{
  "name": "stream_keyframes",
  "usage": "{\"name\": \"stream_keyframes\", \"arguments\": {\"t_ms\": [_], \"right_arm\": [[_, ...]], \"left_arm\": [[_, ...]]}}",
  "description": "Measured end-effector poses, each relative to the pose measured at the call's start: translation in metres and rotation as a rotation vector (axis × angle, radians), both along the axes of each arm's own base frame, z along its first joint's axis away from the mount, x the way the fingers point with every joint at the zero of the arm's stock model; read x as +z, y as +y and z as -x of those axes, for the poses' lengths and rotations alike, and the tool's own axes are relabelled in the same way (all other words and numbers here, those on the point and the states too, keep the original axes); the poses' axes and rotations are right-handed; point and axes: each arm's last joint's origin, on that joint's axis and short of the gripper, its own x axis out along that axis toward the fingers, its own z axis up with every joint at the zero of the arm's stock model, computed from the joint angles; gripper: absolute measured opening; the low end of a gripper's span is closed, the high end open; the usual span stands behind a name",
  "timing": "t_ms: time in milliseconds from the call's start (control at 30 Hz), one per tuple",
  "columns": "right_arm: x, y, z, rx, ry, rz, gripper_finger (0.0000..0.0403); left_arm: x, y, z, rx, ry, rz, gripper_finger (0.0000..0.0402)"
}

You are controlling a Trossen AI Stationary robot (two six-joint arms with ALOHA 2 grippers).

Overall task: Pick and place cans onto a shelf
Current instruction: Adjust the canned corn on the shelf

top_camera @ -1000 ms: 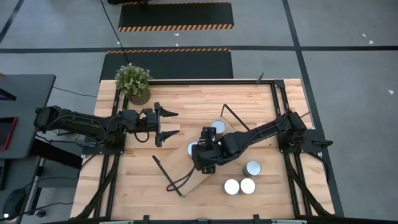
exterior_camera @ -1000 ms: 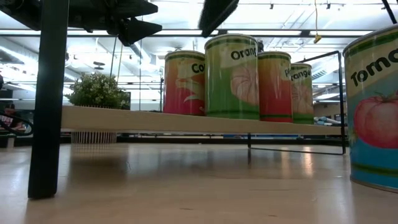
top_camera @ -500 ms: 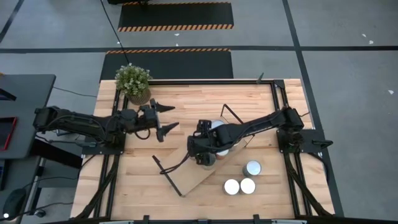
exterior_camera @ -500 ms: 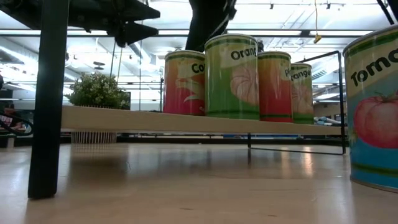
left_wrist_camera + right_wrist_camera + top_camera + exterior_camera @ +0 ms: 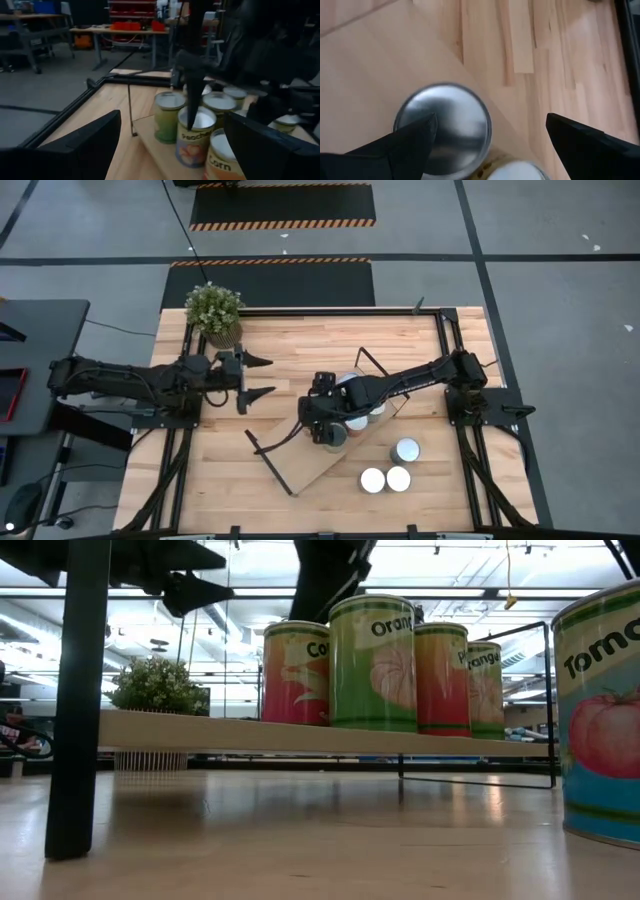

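The dark right gripper (image 5: 487,135) is wide open, holding nothing, with a round silver-topped can (image 5: 442,127) just under its fingers. The dark left gripper (image 5: 252,377) is open too. Labels on the cans say "Orange", "Corn" and "Peaches".

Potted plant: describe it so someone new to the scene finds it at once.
Start at the wooden table in the high view and go to its far-left corner, behind the left gripper. The potted plant stands there alone, off the shelf. It is the only leafy green thing; the cans all show round silver tops.
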Motion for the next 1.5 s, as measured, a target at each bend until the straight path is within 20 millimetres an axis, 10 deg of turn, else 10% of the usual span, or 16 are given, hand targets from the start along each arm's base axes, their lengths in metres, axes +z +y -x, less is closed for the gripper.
{"name": "stream_keyframes", "arguments": {"t_ms": [567, 900, 1500], "right_arm": [[-0.001, 0.008, -0.021, 0.227, -0.224, -0.073, 0.0384], [0.018, -0.008, 0.008, -0.021, -0.123, 0.246, 0.0376], [-0.012, 0.001, -0.012, 0.091, -0.101, -0.067, 0.0373]], "left_arm": [[0.007, -0.009, 0.019, -0.082, -0.018, 0.004, 0.0355], [0.007, -0.009, 0.019, -0.085, -0.019, 0.011, 0.0355], [0.006, -0.009, 0.019, -0.081, -0.011, 0.030, 0.0355]]}}
